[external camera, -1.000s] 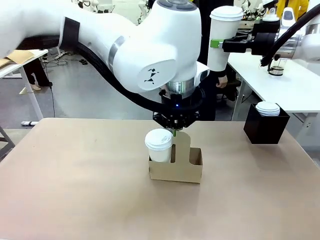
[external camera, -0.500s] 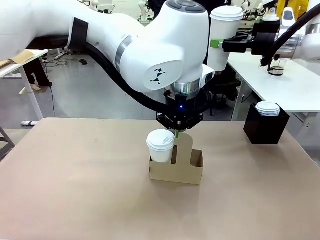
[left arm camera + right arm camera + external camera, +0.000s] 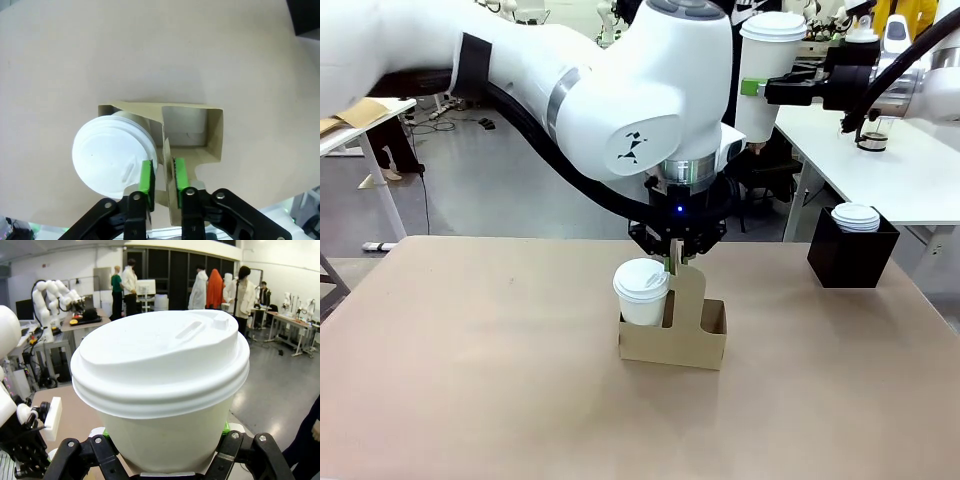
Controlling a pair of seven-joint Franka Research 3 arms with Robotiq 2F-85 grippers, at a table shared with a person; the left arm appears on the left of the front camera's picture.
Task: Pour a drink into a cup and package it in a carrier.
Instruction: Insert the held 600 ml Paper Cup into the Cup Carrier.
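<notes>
A brown cardboard carrier (image 3: 690,340) stands on the tan table (image 3: 470,350), with a lidded white cup (image 3: 641,290) in its left hole. My left gripper (image 3: 672,258) hangs straight over it. In the left wrist view the green pads (image 3: 146,177) stand open on both sides of the carrier's upright handle tab (image 3: 164,150), beside the cup lid (image 3: 112,157). My right gripper (image 3: 765,90) is high at the back right, shut on a second lidded cup (image 3: 767,60). This cup (image 3: 165,390) sits between the right gripper's (image 3: 165,450) fingers. The drink is out of view.
A black square box (image 3: 850,258) with a stack of white lids (image 3: 856,216) sits at the table's right rear; its corner (image 3: 307,15) shows in the left wrist view. The carrier's right hole (image 3: 187,125) holds nothing. Other tables and people stand farther off.
The carrier with its cup slid slightly to the right, then stayed put. The left wrist has risen a little above it. The right arm and its cup have not moved.
</notes>
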